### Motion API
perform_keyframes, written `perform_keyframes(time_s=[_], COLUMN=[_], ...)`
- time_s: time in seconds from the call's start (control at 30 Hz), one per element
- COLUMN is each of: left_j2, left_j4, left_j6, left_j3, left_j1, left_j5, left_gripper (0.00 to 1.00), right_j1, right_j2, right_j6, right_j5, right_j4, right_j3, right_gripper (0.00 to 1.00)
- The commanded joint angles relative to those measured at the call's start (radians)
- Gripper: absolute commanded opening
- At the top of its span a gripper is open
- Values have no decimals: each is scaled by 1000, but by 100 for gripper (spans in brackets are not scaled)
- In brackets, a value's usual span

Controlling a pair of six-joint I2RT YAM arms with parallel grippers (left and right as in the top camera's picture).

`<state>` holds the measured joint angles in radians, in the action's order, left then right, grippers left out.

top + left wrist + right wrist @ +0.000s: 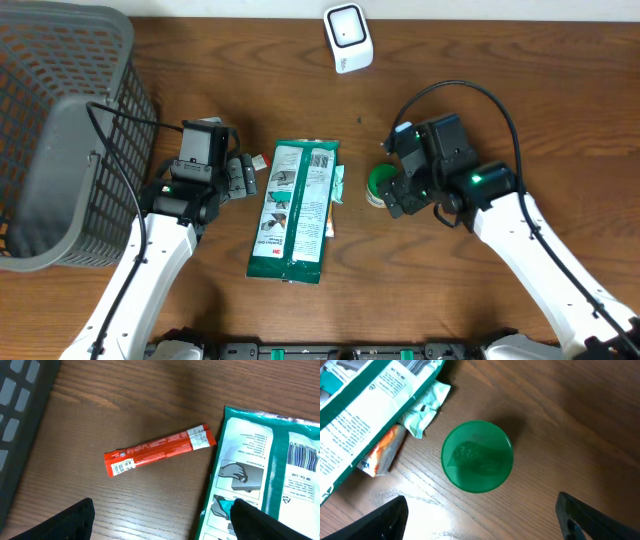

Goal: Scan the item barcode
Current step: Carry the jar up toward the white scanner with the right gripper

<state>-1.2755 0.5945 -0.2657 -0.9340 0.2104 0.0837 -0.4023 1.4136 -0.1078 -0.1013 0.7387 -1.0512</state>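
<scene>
At mid-table, flat and printed side up: a green-and-white packet (293, 212), barcode at its far end. Just left of it, not touching, a red stick pack (160, 449). Over that, the left gripper (162, 525), jaws spread wide, nothing held. Right of the packet, a green tub (477, 456), with the right gripper (482, 520) close by, jaws likewise wide and empty. At the far edge, a white scanner (348, 38); far left, a grey basket (60, 150).

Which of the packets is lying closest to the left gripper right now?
The slim red stick packet, lying directly ahead of the left gripper, centred between its fingers; the big green-and-white pack lies off to one side.
</scene>
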Motion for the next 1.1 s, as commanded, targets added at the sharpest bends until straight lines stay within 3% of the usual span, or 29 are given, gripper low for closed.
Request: perform_keyframes(time_s=[0.0,0.33,0.93,1.07], left_j2=[-5,-5,-5,-5], left_j4=[0,0,-1,0], left_j6=[-6,-6,-6,-6], left_j3=[-19,-19,-19,-19], left_j1=[-5,-5,-5,-5], left_j5=[3,3,3,3], left_gripper=[88,88,88,88], right_j1=[10,-1,-1,0], right_j2=[64,223,276,312], right_j6=[-10,-10,-14,-14], right_j5=[-13,-39,-39,-37], right_j4=[-4,-60,-134,-133], right_j3=[-15,-15,-14,-14], right_gripper=[85,83,87,82])
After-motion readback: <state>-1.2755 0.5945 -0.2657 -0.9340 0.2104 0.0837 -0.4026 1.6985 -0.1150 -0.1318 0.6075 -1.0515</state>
